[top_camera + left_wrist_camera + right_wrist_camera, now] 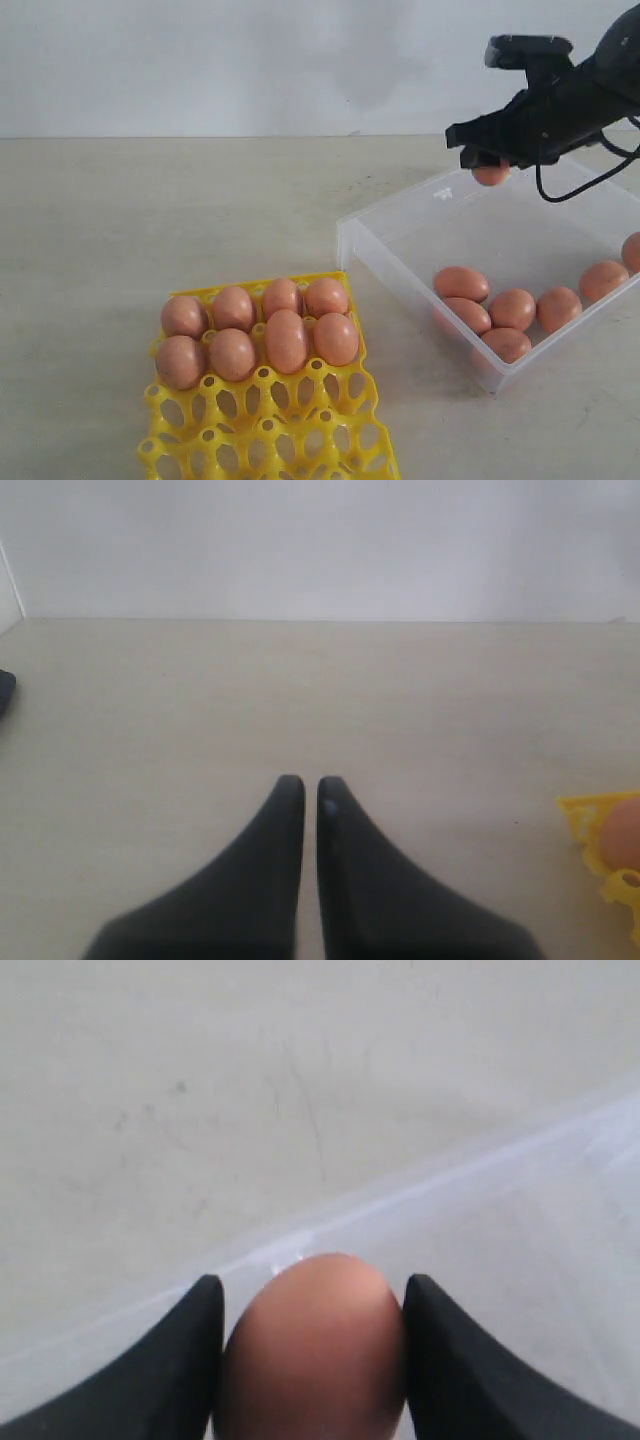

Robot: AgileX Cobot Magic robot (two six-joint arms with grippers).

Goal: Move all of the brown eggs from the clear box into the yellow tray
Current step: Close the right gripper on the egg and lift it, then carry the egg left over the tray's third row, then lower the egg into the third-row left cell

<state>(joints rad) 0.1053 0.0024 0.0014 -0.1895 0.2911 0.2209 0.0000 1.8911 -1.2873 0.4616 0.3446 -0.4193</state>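
Pale counter (150, 220) under a plain white wall (250, 60); one egg is up in the air.
The left end effector (303, 785) hangs over the counter, its fingers pinched almost together on nothing. At 7 o'clock in the exterior view, the yellow tray (270, 430) carries eight brown eggs (287, 340) in its two far rows. At 4 o'clock the clear box (405, 310) holds about seven more near its front wall. At 2 o'clock the right end effector (488, 160) grips the held egg (491, 177) above the box's far rim.
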